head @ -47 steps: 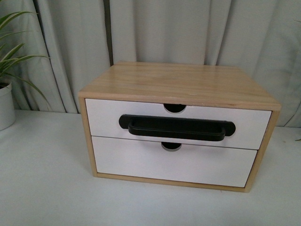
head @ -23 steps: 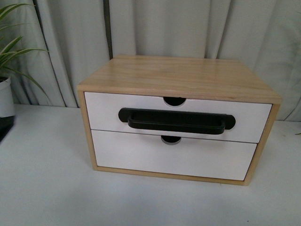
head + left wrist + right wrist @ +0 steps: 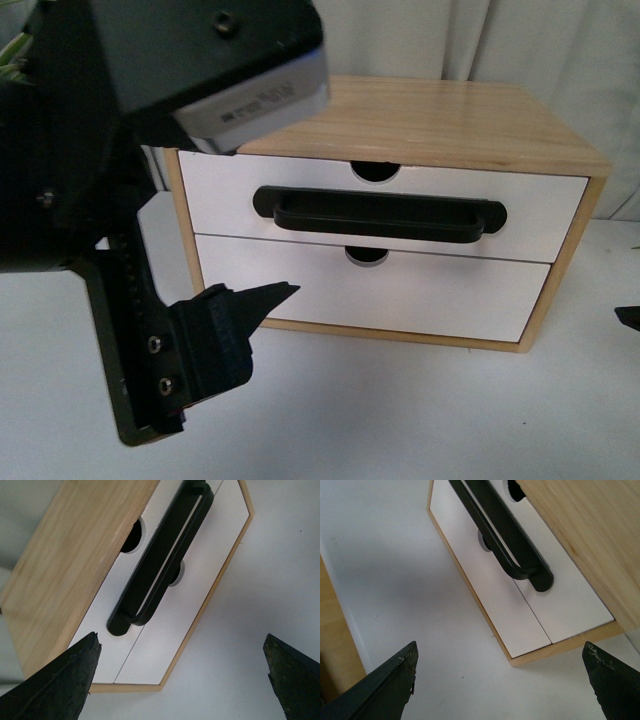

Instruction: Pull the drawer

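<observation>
My left gripper (image 3: pixel 181 642) just swung into front view, jaws wide apart, empty, near but not touching the black bar handle (image 3: pixel 380 213). Top drawer (image 3: pixel 225 200) is shut, flush in the wooden cabinet (image 3: pixel 430 120). My right gripper (image 3: pixel 500 650) is also spread, empty. Approach only, pull not started.

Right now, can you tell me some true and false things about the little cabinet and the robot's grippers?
1. The top drawer with the black bar handle is pulled out. False: it sits shut in the wooden cabinet.
2. The left gripper is open. True.
3. The left gripper holds the handle. False: it is apart from the handle and touches nothing.
4. The lower drawer has no handle. True.
5. The right gripper is open. True.
</observation>
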